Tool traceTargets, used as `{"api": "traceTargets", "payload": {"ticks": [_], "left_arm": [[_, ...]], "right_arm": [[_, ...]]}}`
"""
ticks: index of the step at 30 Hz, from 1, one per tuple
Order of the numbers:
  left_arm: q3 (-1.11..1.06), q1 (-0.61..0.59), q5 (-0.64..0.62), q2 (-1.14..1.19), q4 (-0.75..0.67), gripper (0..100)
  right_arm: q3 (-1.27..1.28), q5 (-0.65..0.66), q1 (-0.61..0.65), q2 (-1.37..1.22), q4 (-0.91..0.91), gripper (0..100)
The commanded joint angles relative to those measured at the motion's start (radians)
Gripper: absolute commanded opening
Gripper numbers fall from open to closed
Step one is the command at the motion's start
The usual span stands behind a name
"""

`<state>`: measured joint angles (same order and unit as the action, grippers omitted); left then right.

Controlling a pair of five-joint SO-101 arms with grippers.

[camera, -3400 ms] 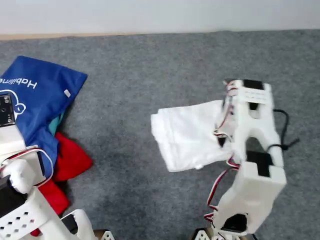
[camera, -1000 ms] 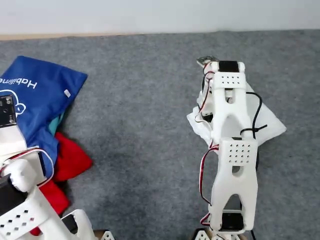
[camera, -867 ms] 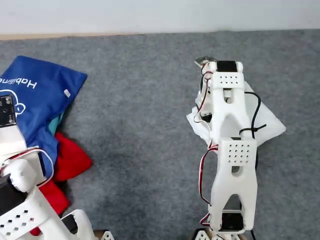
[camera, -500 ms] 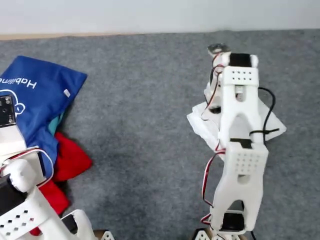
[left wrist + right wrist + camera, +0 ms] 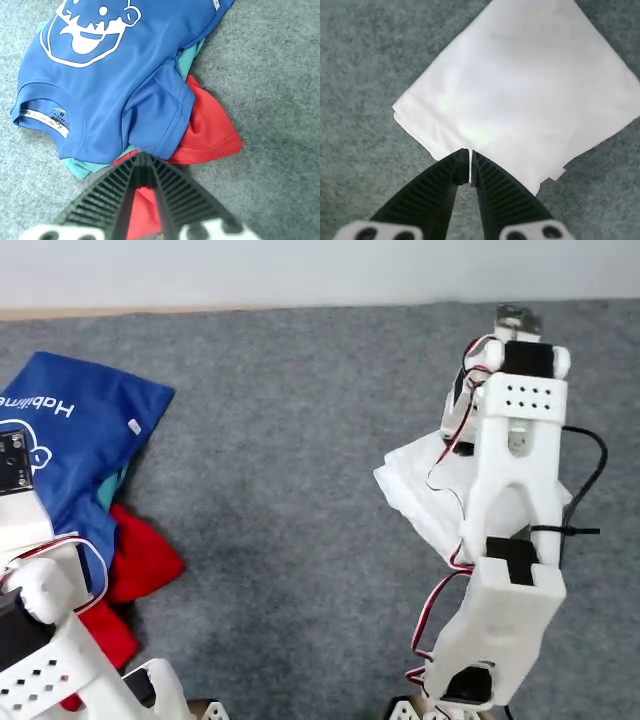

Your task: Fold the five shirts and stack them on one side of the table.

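Shirts lie in two spots on the grey table (image 5: 280, 440). On the left, a blue shirt (image 5: 90, 430) sits on top of a teal shirt (image 5: 112, 485) and a red shirt (image 5: 140, 560) in a messy pile. My left gripper (image 5: 144, 159) hangs over that pile, pinched shut with nothing in it. On the right, the white shirt (image 5: 520, 90) lies folded flat. My right gripper (image 5: 470, 155) hangs over its edge, also pinched shut and empty. I think the white one is not done yet, so next I must open my right gripper and go down to it again.

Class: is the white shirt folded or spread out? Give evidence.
Folded. The white shirt lies as a compact four-sided packet, with stacked layers along one edge and no sleeves showing.
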<state>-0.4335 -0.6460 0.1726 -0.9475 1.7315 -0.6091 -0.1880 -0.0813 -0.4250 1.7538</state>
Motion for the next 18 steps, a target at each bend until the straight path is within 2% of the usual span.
{"api": "traceTargets", "payload": {"ticks": [1, 4, 10, 18], "left_arm": [[0.007, 0.003, 0.005, -0.009, 0.02, 0], [0.007, 0.003, 0.005, -0.009, 0.02, 0], [0.005, 0.005, 0.005, -0.009, 0.02, 0], [0.005, 0.005, 0.003, -0.009, 0.021, 0]], "right_arm": [[0.028, -0.101, -0.065, 0.067, 0.042, 1.3], [0.064, -0.157, -0.116, 0.067, 0.042, 8.7], [0.132, -0.292, -0.145, 0.054, 0.027, 37.4], [0.14, -0.371, -0.145, -0.148, -0.085, 39.4]]}}
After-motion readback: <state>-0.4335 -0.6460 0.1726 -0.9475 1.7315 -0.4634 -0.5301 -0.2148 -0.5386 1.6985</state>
